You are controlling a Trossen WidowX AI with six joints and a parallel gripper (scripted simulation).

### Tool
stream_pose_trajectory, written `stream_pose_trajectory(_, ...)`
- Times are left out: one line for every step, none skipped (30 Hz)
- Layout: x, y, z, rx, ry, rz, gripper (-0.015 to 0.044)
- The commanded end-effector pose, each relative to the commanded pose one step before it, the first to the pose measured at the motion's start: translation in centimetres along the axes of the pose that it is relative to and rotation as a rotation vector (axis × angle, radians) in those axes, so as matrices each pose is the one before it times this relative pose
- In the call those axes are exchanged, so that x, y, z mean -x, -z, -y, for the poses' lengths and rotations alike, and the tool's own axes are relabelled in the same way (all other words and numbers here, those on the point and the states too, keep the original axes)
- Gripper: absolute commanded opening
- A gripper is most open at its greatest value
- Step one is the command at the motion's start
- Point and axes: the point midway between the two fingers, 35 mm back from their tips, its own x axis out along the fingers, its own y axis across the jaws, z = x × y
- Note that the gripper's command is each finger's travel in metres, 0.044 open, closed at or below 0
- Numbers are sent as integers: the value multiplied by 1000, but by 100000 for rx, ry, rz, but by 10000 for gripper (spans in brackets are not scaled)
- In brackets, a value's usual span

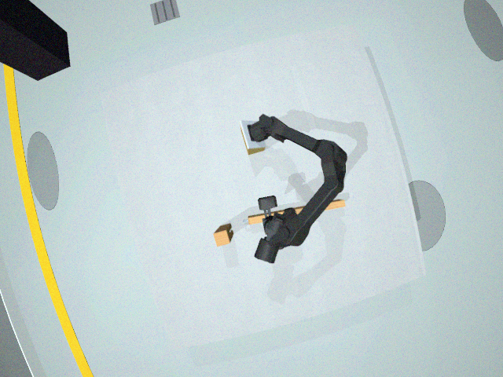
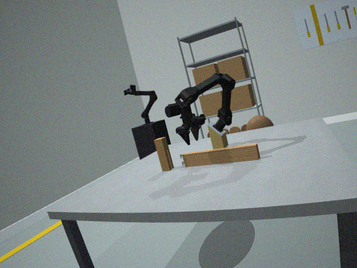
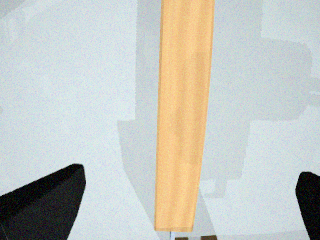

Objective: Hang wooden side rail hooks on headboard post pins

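The wooden rail (image 1: 338, 203) (image 2: 245, 153) (image 3: 184, 100) stands on its long narrow edge on the table (image 2: 129, 196). Two small steel hooks (image 1: 245, 221) (image 2: 182, 163) stick out of its left end toward the post. The headboard post (image 1: 222, 236) (image 2: 163, 154) stands upright a short way left of the hooks, with a gap between them. Its top just enters the bottom of the wrist view; the pins are not visible. My gripper (image 2: 193, 142) (image 3: 195, 181) is open and empty, above the rail's hook end, fingers pointing down. In the wrist view one finger is on each side of the rail.
The arm's base stands on a yellowish block (image 1: 256, 151) (image 2: 218, 142) behind the rail. The post is the nearest upright obstacle to the gripper. Off the table stand a black box (image 1: 40, 44) (image 2: 145, 139) with a second arm on it and a shelf (image 2: 213, 30) with cartons.
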Motion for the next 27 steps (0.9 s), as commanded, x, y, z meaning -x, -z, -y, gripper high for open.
stream_pose_trajectory(-2125, -233, -351, -575, -1288, 1080, 440)
stream_pose_trajectory(0, 0, 0, 0, 0, 0, 440)
stream_pose_trajectory(0, 0, 0, 0, 0, 0, 440)
stream_pose_trajectory(0, 0, 0, 0, 0, 0, 440)
stream_pose_trajectory(-121, 0, 3, 0, 1, 2, 440)
stream_pose_trajectory(-363, -1, 5, 1, 3, 9, 440)
stream_pose_trajectory(-542, -5, -1, 4, 1, 23, 440)
stream_pose_trajectory(-360, -5, -6, 4, -2, 22, 440)
stream_pose_trajectory(-120, -2, -3, 1, -1, 8, 440)
stream_pose_trajectory(0, 0, 0, 0, 0, 0, 440)
stream_pose_trajectory(0, 0, 0, 0, 0, 0, 440)
stream_pose_trajectory(0, 0, 0, 0, 0, 0, 440)
stream_pose_trajectory(-27, 1, 3, -1, 1, -3, 440)
stream_pose_trajectory(-82, 3, 8, -2, 3, -9, 440)
stream_pose_trajectory(-136, 5, 14, -3, 6, -14, 440)
stream_pose_trajectory(-165, 6, 16, -3, 7, -15, 440)
stream_pose_trajectory(-165, 5, 15, -3, 6, -14, 440)
stream_pose_trajectory(-164, 5, 14, -3, 6, -13, 440)
stream_pose_trajectory(-164, 4, 13, -3, 6, -12, 440)
stream_pose_trajectory(-164, 4, 12, -3, 5, -10, 440)
stream_pose_trajectory(-164, 4, 11, -2, 5, -9, 440)
stream_pose_trajectory(-164, 3, 10, -2, 5, -8, 440)
stream_pose_trajectory(-164, 3, 10, -2, 4, -7, 440)
stream_pose_trajectory(-164, 2, 9, -2, 4, -6, 440)
stream_pose_trajectory(-163, 2, 8, -2, 4, -4, 440)
stream_pose_trajectory(-163, 1, 7, -1, 3, -3, 440)
stream_pose_trajectory(-163, 1, 6, -1, 3, -2, 440)
